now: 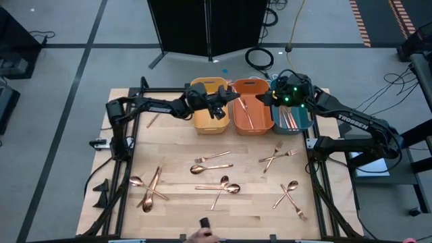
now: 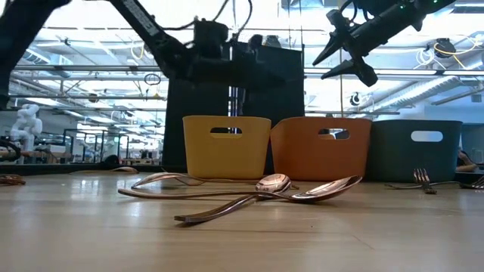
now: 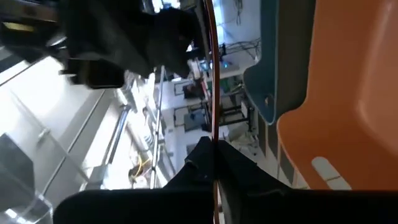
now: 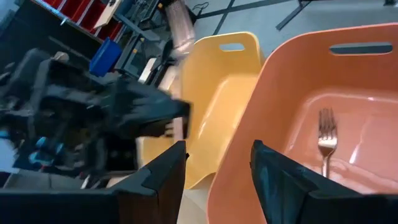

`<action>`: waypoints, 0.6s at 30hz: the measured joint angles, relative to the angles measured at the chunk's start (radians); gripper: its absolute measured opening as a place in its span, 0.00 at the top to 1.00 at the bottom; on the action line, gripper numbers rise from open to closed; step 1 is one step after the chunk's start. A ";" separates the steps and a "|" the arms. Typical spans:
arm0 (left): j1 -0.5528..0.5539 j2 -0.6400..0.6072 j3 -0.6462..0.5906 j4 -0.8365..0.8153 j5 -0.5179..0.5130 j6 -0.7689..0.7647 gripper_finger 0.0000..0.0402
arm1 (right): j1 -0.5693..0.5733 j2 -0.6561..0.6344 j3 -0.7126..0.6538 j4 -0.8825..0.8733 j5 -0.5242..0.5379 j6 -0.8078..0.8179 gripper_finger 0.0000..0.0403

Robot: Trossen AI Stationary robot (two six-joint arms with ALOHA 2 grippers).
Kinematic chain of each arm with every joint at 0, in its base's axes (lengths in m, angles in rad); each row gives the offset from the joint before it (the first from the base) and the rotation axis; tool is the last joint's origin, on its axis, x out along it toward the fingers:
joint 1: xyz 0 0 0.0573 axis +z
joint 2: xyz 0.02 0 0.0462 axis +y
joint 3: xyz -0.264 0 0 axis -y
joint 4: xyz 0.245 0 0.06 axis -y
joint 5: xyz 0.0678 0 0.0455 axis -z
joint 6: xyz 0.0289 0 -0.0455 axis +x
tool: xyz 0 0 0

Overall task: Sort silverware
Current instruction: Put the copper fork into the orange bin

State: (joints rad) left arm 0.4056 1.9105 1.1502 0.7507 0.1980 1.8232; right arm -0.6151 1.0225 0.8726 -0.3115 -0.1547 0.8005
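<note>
Three smooth plastic bins are standing in a row at the far edge of the pale, grained wooden table (image 1: 175, 209): a yellow bin (image 1: 208, 108), an orange bin (image 1: 250, 108) and a teal bin (image 1: 293, 119), each with rounded corners and a slot handle. Slender, shiny copper-coloured silverware (image 1: 217, 190) is lying scattered across the near half of the table, several pieces crossing one another; in the low view two glossy spoons (image 2: 302, 189) are resting bowl to bowl in front of the bins. More pieces are lying inside the orange and teal bins, and the right wrist view is showing a fork (image 4: 326, 140) flat on the orange bin's glossy floor. The left gripper (image 1: 217, 106) is hovering over the yellow bin with its dark fingers clenched on a thin copper utensil (image 3: 212, 81), whose narrow shaft is running out between them in the left wrist view; which kind of utensil it is cannot be told. The right gripper (image 1: 264, 99) is hanging above the border of the orange and teal bins, its matte black fingers partly open and holding nothing.
</note>
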 joint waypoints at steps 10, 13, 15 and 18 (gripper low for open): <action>0.029 0.104 0.133 -0.164 0.175 0.138 1.00 | -0.001 0.000 0.000 -0.001 -0.011 0.000 0.58; 0.026 0.106 0.168 -0.235 0.176 0.155 1.00 | -0.002 0.000 0.000 -0.002 -0.008 -0.021 0.58; 0.026 0.105 0.188 -0.260 0.167 0.155 1.00 | -0.007 0.000 0.000 0.000 -0.007 -0.031 0.58; 0.028 0.104 0.209 -0.328 0.156 0.155 1.00 | -0.010 -0.001 0.000 0.000 -0.005 -0.029 0.58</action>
State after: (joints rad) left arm 0.4338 2.0144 1.3590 0.4231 0.3544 1.9778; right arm -0.6252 1.0217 0.8726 -0.3119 -0.1594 0.7714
